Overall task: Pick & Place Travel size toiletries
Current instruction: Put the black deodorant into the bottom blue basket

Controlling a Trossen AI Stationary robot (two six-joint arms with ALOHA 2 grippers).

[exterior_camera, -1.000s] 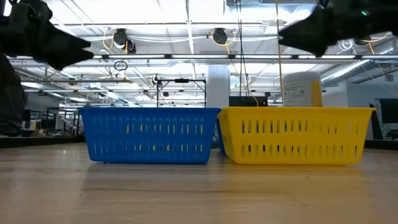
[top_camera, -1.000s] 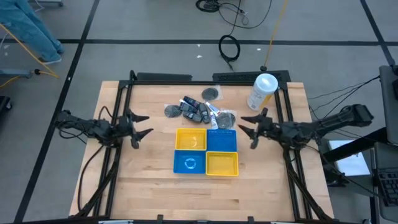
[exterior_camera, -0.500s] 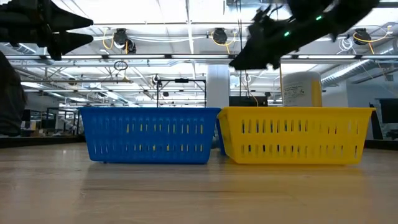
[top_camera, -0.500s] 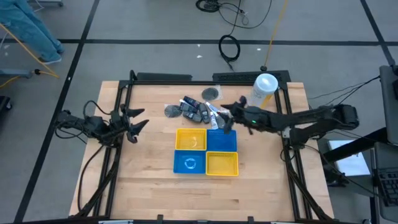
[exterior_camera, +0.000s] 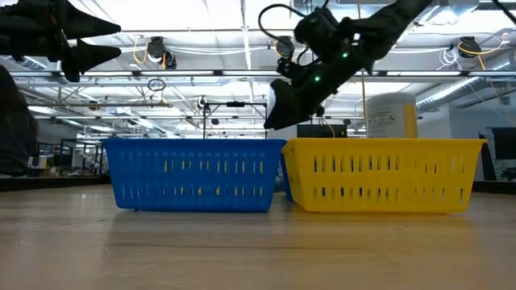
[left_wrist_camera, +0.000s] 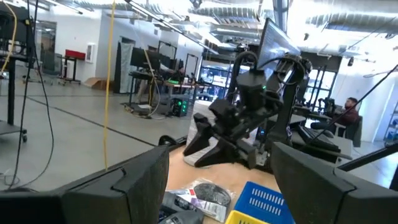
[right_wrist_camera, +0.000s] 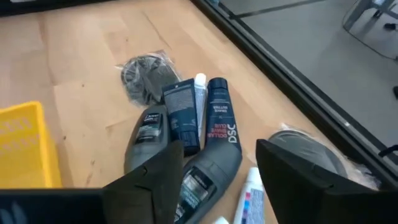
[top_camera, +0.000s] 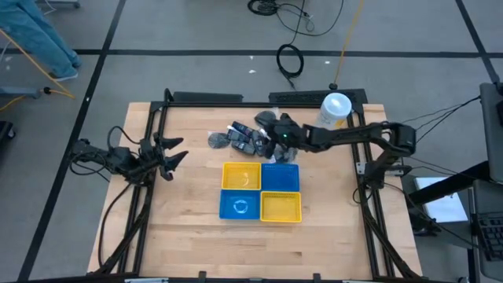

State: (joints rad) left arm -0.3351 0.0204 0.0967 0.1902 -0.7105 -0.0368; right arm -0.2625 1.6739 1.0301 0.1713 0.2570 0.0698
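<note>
The travel size toiletries lie in a heap on the far middle of the table: dark bottles, a thin white tube, a dark tube marked DSC and round grey packets. My right gripper hangs open just above the heap's right part. In the right wrist view a dark grey bottle lies below the gap between its fingers. My left gripper waits open and raised at the table's left side.
Four square trays stand in a block nearer than the heap: yellow and blue behind, blue and yellow in front. A tall white-and-cream canister stands at the far right corner. Bare wood lies to the left and near.
My right arm has swung from the table's right side toward the left and far edge, stretching out over the toiletries heap, and its gripper has stayed open. My left gripper has tipped up to about level and risen a little.
</note>
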